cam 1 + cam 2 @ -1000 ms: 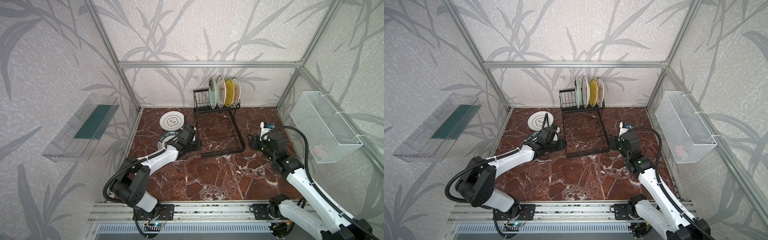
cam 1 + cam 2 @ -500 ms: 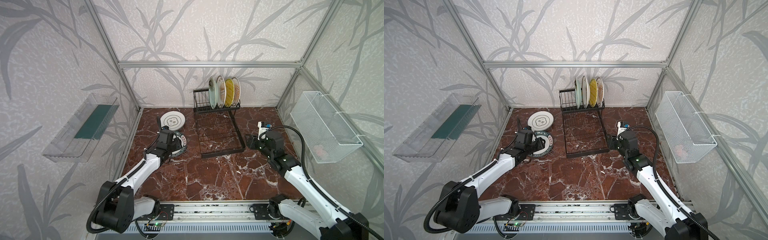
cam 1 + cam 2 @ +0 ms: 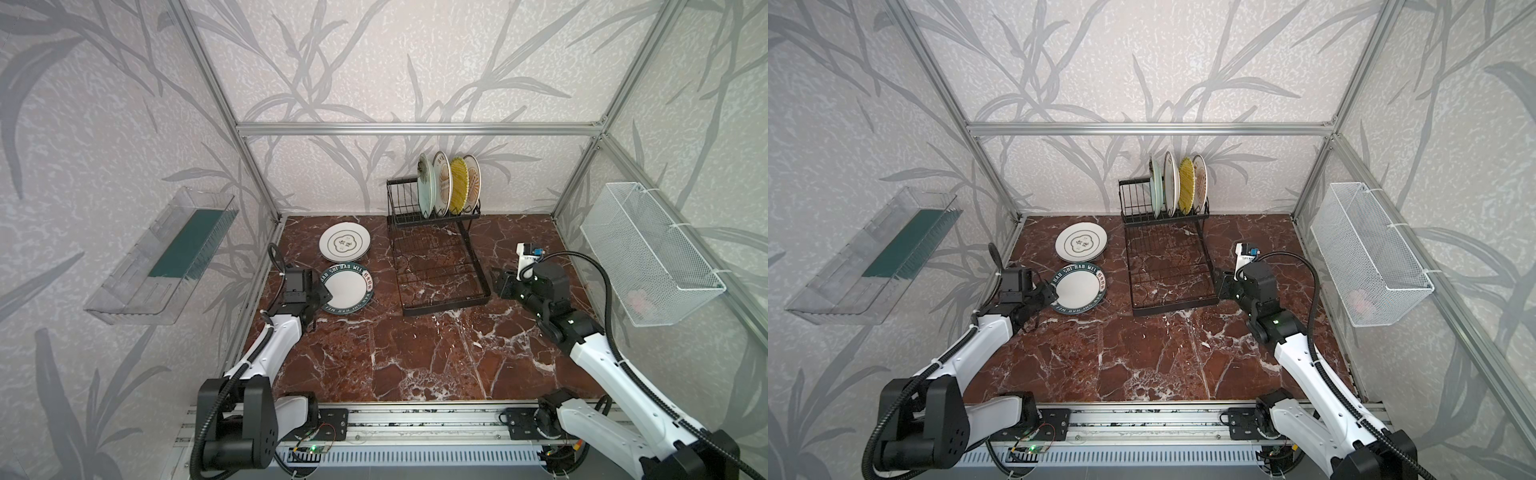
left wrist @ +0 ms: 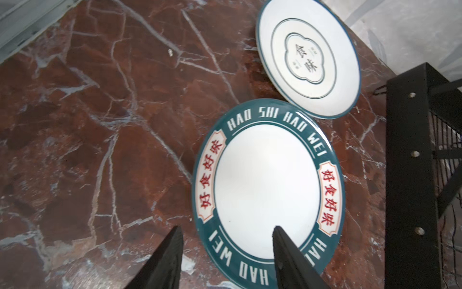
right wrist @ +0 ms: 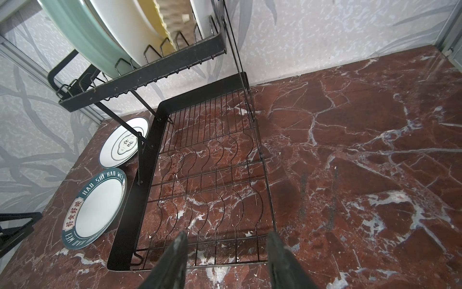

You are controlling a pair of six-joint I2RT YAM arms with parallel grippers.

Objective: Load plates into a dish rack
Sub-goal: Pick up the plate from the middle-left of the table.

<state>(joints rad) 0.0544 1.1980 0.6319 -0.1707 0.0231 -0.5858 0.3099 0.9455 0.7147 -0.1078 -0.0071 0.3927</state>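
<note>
Left gripper [image 3: 323, 296], left of centre: jaws part open above the left edge of the lettered plate [image 3: 348, 287], which lies on the table [image 3: 415, 353]. Emblem plate [image 3: 345, 246] just above. Centre: dish rack [image 3: 446, 306], four plates [image 3: 451, 189] upright in top slots. Right gripper [image 3: 498, 284] — spread, empty, beside rack.

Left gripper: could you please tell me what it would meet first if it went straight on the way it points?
Most likely the near rim of the lettered-rim plate, lying flat just ahead of the left gripper; its height above the plate is unclear.
</note>
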